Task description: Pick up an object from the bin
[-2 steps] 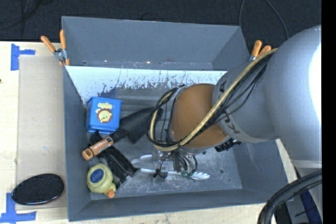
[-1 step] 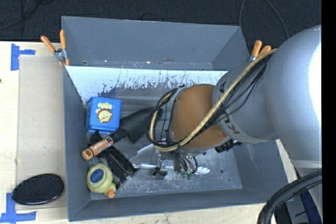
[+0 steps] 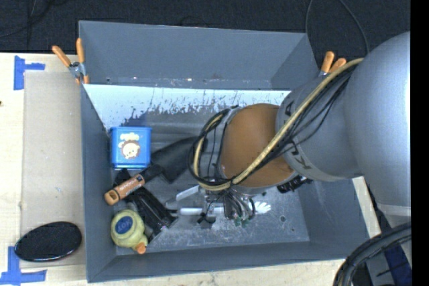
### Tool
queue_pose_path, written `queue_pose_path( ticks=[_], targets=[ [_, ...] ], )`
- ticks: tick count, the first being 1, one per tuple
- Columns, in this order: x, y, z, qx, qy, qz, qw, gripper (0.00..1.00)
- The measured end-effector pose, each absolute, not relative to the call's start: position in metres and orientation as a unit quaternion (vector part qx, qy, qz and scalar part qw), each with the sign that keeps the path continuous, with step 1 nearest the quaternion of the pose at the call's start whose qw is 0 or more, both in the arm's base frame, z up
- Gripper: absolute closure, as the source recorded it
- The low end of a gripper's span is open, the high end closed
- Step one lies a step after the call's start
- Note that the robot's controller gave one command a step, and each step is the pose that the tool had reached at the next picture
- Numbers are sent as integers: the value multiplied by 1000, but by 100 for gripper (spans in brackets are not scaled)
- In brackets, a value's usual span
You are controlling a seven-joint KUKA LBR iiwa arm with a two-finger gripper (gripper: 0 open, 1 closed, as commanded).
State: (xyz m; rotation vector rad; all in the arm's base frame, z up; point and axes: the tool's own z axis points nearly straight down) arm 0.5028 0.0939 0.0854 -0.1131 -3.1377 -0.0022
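Broadly, the grey bin (image 3: pixel 201 63) takes the arm's orange-covered wrist (image 3: pixel 251 144), which reaches in from the right. Its hand (image 3: pixel 218 209) is low at the near middle of the floor; wide or narrow, I cannot tell. A black tool (image 3: pixel 171 157) lies to the left, a blue box (image 3: pixel 130 146) beyond it. A silver metal piece (image 3: pixel 188 196) lies just left of the hand, a small white scrap (image 3: pixel 263 207) to its right.
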Motion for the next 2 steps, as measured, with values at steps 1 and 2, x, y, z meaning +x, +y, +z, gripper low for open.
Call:
queue_pose_path(
  ticks=[1,2],
  targets=[
    [504,94,102,-36,-999,-1,-1,100],
    [504,94,116,-37,-999,-1,0,100]
  ],
)
